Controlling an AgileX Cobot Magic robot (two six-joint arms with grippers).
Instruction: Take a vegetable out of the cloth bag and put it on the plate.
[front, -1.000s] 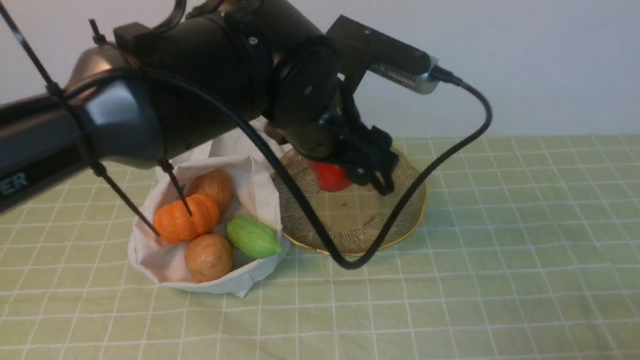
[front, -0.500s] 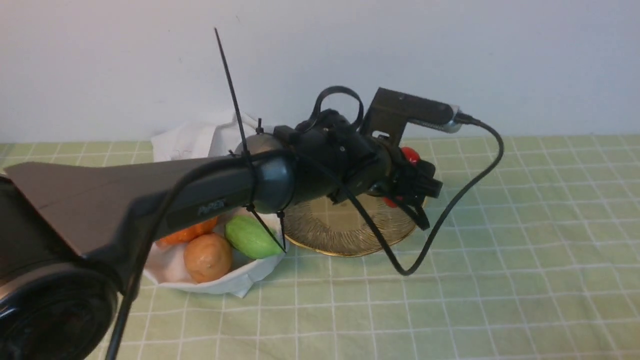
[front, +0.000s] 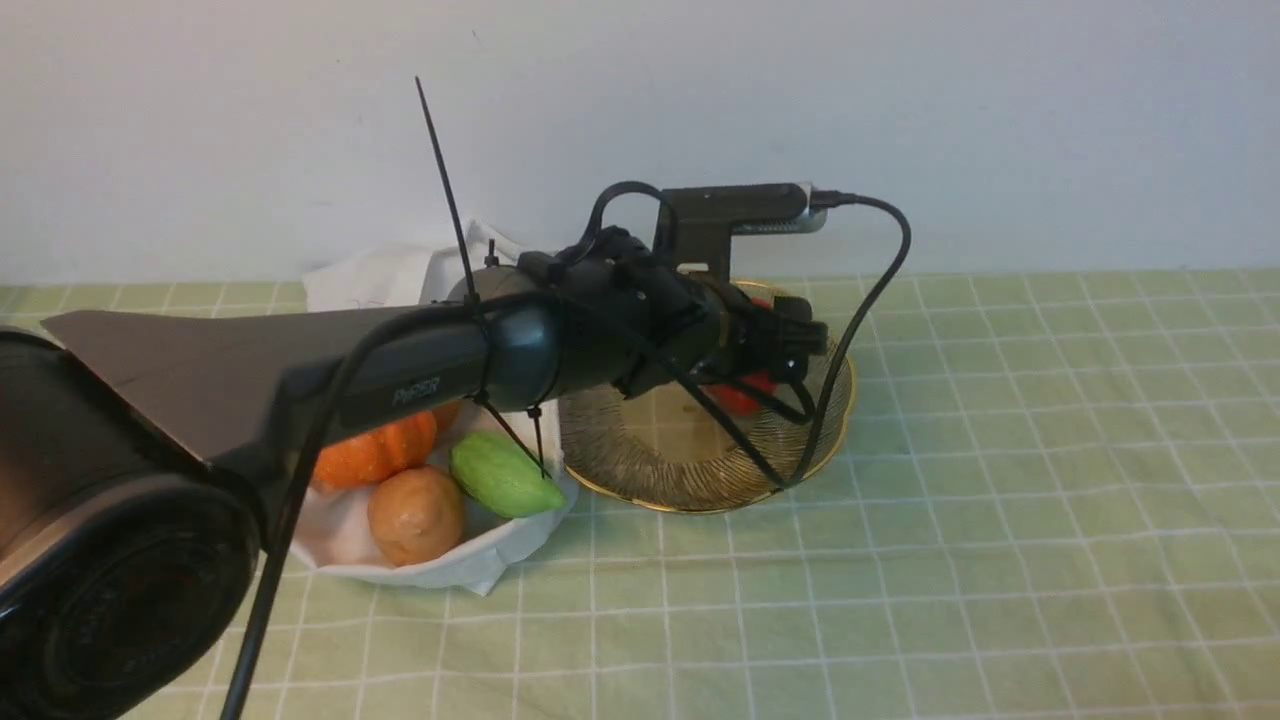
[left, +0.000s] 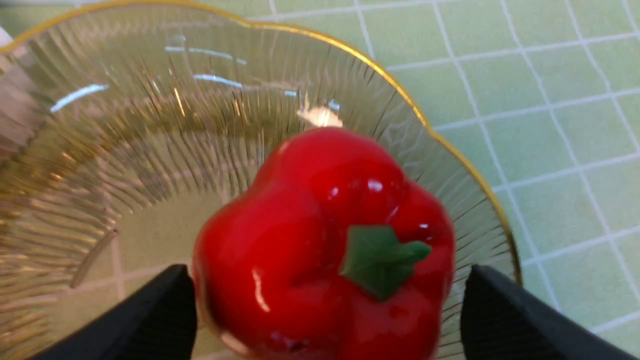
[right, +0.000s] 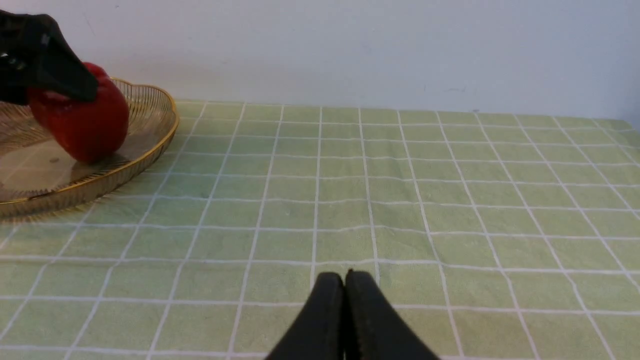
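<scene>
The red bell pepper rests on the amber glass plate, leaning with its green stem tipped sideways, on the side away from the cloth bag and close to where the smooth centre meets the ribbed slope. My left hand straddles it with the fingers spread. One finger looks to be just touching the glossy skin, while a thin gap shows at the other, so I judge nothing is clamped. The pepper looks delivered, and what is left is to get out cleanly. If I pull away sideways, the touching finger could drag the pepper, and a round, tilted thing on slick glass may roll toward the scalloped rim and over onto the bench. My wrist cable hangs across the plate and could snag the rim and shift the plate as I lift. The pumpkin and green gourd lie in the bag beside my forearm, near enough to brush. My right hand is closed, holding nothing, low over the bench, well apart.
</scene>
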